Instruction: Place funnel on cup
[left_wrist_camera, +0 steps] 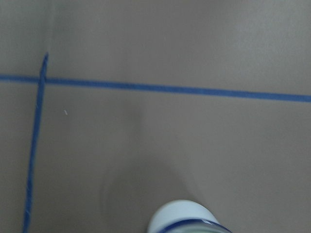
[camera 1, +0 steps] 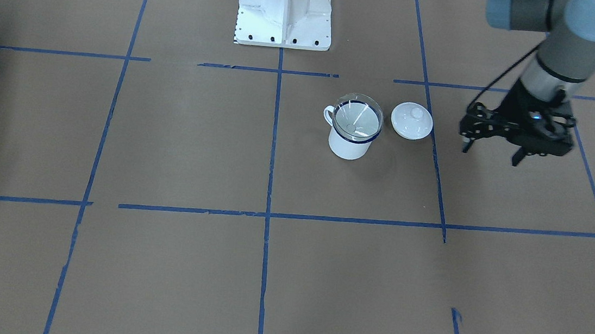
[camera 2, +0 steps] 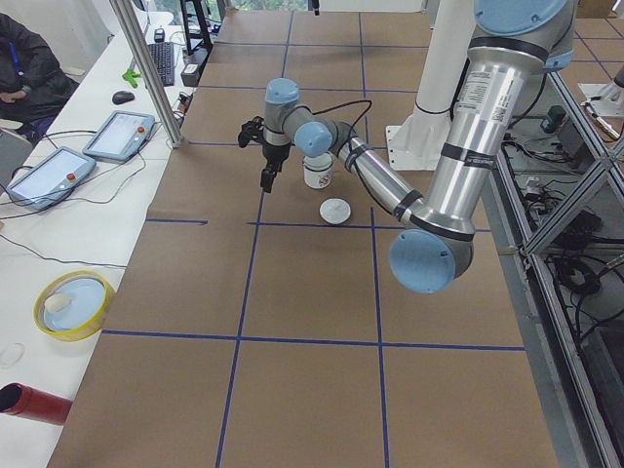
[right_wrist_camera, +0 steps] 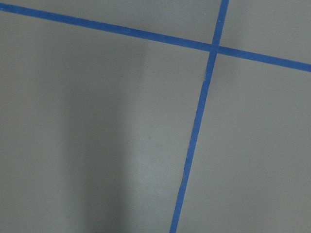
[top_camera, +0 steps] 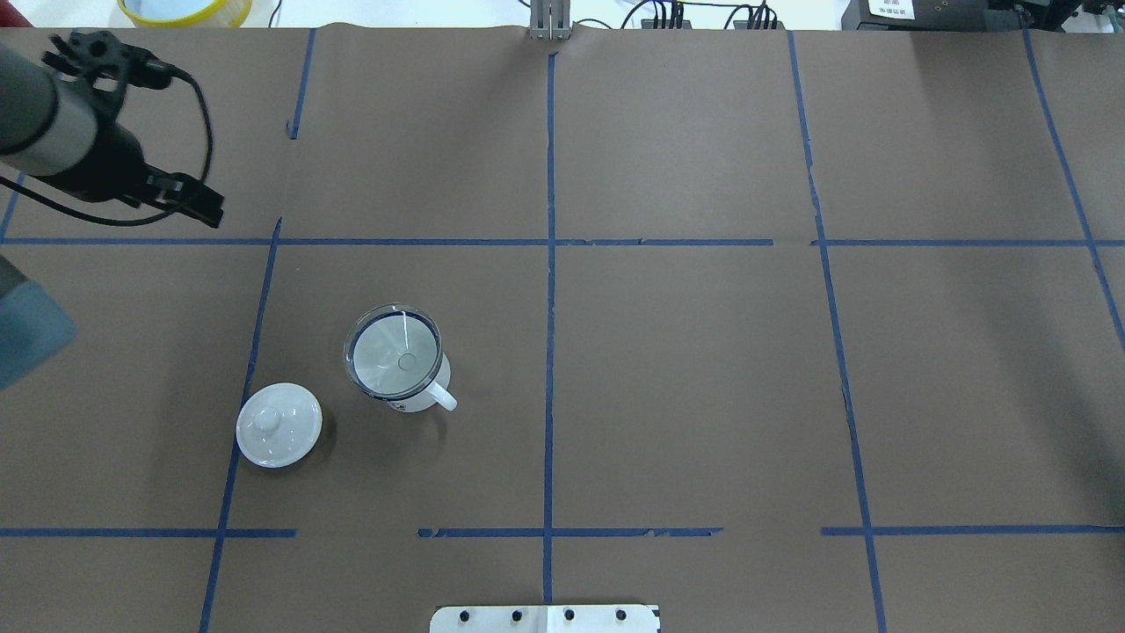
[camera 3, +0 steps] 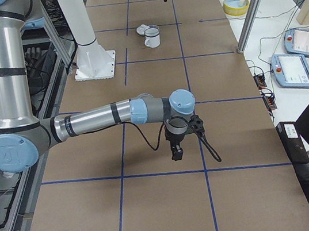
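1. While the table carries everything, the task's things stand on the robot's left half.
2. The left hand hangs with its fingers spread wide and holds nothing. It is the nearer hand, and the mug lies to its right, past the lid.
3. The right hand is well apart; it is spread wide.
4. The white enamel mug stands upright.
5. The domed lid lies just beside it.
6. The clear funnel sits in the mug's mouth, spout down, so the task looks done.
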Tool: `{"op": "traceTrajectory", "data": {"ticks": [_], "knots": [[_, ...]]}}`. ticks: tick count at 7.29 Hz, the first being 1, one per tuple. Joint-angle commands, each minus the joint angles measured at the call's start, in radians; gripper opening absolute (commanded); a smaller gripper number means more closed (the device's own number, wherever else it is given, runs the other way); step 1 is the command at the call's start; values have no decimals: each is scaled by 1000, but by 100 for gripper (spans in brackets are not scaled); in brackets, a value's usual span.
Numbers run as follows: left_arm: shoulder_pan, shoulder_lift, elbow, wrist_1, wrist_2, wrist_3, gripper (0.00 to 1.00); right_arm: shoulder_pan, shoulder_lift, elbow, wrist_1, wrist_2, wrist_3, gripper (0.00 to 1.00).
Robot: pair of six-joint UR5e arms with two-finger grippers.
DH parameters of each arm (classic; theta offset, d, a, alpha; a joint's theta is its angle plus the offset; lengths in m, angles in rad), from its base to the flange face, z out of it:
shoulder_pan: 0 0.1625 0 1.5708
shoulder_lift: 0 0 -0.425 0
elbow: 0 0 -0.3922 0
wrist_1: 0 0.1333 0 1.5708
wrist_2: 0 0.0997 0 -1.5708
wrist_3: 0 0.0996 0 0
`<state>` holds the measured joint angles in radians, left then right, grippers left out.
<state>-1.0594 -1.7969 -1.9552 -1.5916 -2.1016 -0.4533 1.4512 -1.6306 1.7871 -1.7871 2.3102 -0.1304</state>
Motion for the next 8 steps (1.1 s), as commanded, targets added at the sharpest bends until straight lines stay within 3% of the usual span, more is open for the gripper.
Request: {"op": "traceTrajectory", "data": {"ticks": [1, 3, 5, 8], "knots": [[-282, 138, 88, -13, -81, 467, 100, 0, 0, -2, 0, 0, 0, 100], [-483, 206, 194, -13, -124, 756, 100, 0, 0, 0, 0, 0, 0, 100], [-510, 250, 246, -11, -133, 771, 100, 0, 0, 0, 0, 0, 0, 100], [-511, 277, 248, 33, -165, 769, 100, 0, 0, 0, 0, 0, 0, 100]]}}
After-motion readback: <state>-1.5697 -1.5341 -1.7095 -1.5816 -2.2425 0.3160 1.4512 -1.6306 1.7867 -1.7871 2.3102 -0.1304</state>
